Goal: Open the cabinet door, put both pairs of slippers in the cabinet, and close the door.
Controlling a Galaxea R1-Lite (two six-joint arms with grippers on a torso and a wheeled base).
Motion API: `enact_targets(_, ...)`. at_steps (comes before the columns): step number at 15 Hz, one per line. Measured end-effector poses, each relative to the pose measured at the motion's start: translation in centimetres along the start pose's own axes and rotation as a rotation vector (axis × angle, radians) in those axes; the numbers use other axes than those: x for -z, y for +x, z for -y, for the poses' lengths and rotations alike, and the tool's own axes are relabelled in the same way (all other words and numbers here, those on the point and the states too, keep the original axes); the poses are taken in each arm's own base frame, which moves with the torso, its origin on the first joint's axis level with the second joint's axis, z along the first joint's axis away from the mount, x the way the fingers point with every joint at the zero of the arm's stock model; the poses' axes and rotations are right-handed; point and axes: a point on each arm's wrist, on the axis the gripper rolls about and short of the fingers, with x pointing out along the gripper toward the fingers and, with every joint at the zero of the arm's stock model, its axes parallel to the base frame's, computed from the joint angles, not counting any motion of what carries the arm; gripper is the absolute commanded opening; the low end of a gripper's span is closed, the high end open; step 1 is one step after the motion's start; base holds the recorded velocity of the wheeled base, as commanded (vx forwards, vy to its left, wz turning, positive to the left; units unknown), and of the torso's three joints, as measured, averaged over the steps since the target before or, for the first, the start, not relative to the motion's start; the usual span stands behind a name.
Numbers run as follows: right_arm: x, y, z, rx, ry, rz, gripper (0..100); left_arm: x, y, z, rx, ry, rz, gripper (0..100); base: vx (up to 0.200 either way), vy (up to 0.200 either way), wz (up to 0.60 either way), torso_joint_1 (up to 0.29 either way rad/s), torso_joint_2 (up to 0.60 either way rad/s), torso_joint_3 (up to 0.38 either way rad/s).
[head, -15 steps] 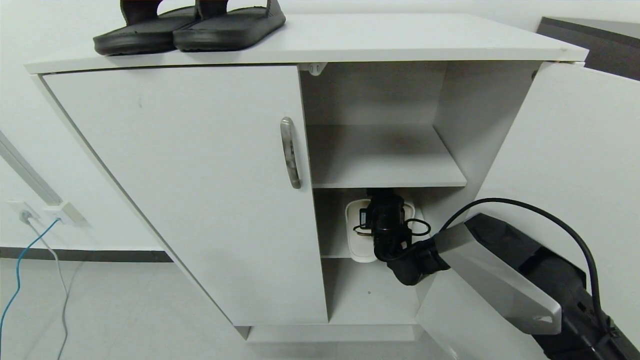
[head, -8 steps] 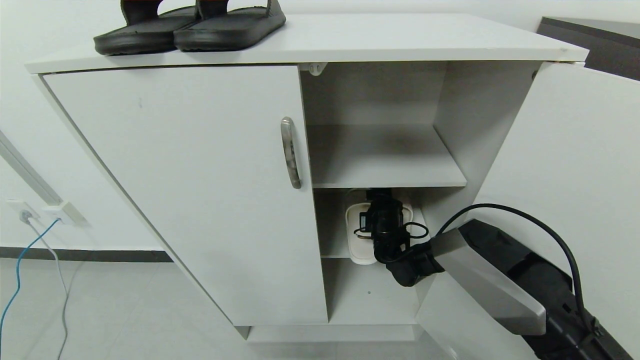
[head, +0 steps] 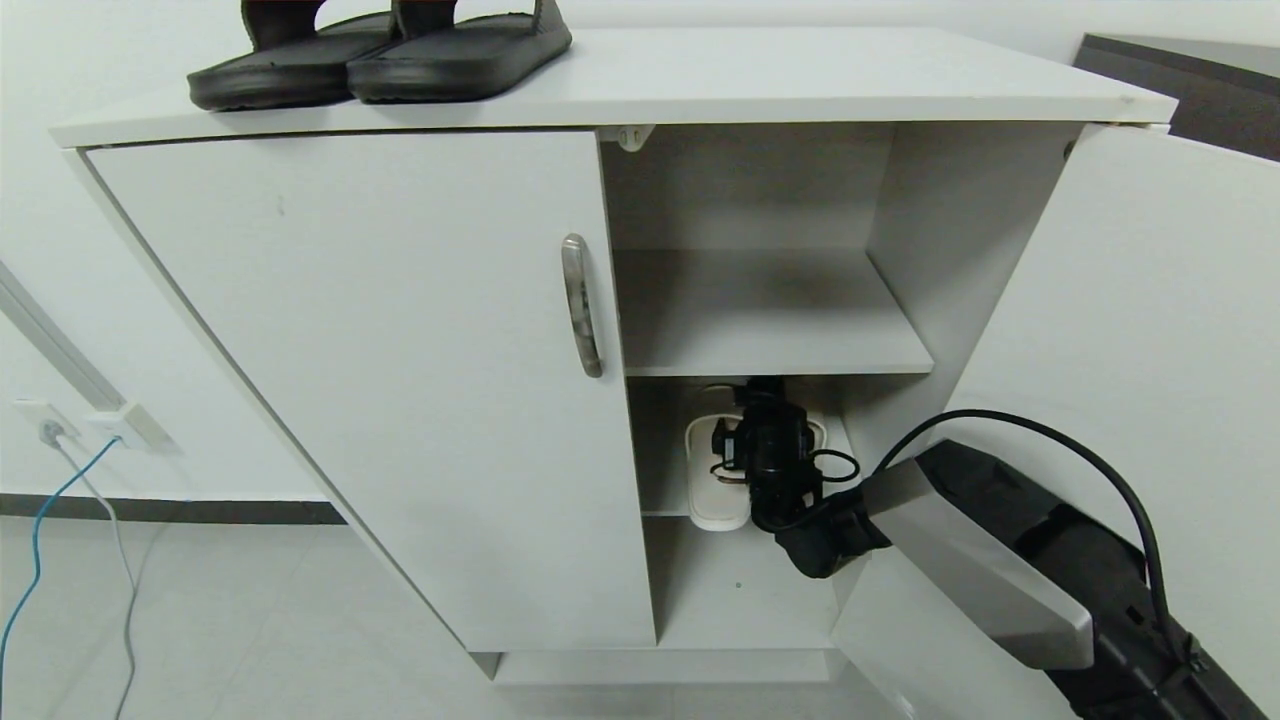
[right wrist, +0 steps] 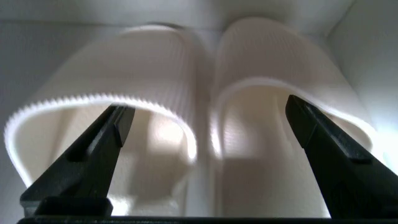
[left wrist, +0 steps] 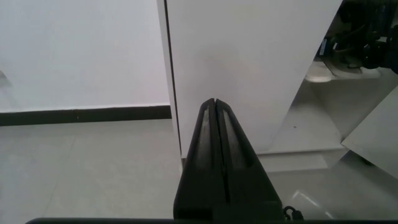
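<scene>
Behind the cabinet's point(head: 800, 80) open right door point(head: 1150, 350), the white slippers point(head: 712, 490) lie on the lower shelf point(head: 662, 506), with the right end effector point(right wrist: 208, 112) spread wide over them. The black slippers point(head: 380, 60) sit on top. The left end effector point(left wrist: 214, 104) is closed and empty.

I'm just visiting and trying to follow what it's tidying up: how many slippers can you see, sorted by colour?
Black slippers: 2, side by side on top of the cabinet.
White slippers: 2, side by side on a shelf inside the cabinet.
Total: 4 slippers.
</scene>
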Motion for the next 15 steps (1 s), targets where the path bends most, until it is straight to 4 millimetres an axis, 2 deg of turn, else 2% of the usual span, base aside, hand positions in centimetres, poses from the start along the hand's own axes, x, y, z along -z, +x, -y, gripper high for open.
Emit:
enact_targets(2, -0.2, -0.9, 0.2, -0.007, -0.001, -0.001, 100, 0.0, 0.0, 0.0, 0.000, 0.001, 0.000, 0, 0.000, 0.000, 0.00, 0.000, 0.00, 0.000)
enact_targets(4, -0.3, -2.7, 0.4, -0.017, -0.014, -0.016, 100, 0.0, 0.0, 0.0, 0.000, 0.001, 0.000, 0, 0.000, 0.000, 0.00, 0.000, 0.00, 0.000)
enact_targets(12, -1.9, -13.6, 2.9, -0.118, -0.057, -0.062, 100, 0.0, 0.0, 0.0, 0.000, 0.000, 0.000, 0, 0.000, 0.000, 0.00, 0.000, 0.00, 0.000)
enact_targets(13, -2.2, -14.4, 3.1, -0.127, -0.057, -0.058, 100, 0.0, 0.0, 0.0, 0.000, 0.000, 0.000, 0, 0.000, 0.000, 0.00, 0.000, 0.00, 0.000)
enact_targets(15, -2.8, -15.3, 3.3, -0.138, -0.056, -0.054, 100, 0.0, 0.0, 0.0, 0.000, 0.000, 0.000, 0, -0.200, 0.000, 0.00, 0.002, 0.00, 0.007)
